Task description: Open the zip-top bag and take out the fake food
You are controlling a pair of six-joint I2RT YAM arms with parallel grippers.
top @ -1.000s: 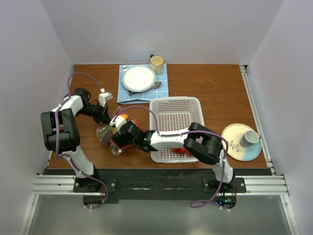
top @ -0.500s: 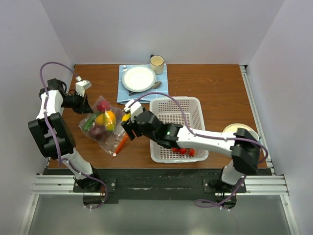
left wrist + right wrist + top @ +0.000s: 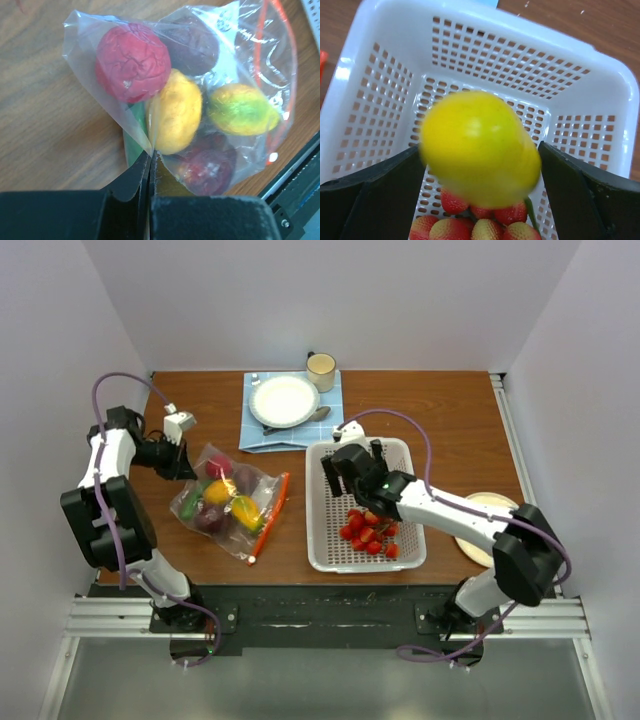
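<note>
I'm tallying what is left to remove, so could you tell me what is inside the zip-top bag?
The zip-top bag shows a red fruit, a yellow fruit, a yellow-green fruit, two maroon pieces and a green piece beside the yellow fruit. Anything beneath is hidden.

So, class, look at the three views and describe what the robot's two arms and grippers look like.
Both the left arm and right arm have white links with chunky black joints, each trailing a thin purple cable. The left gripper and right gripper have flat, matte black fingers.
</note>
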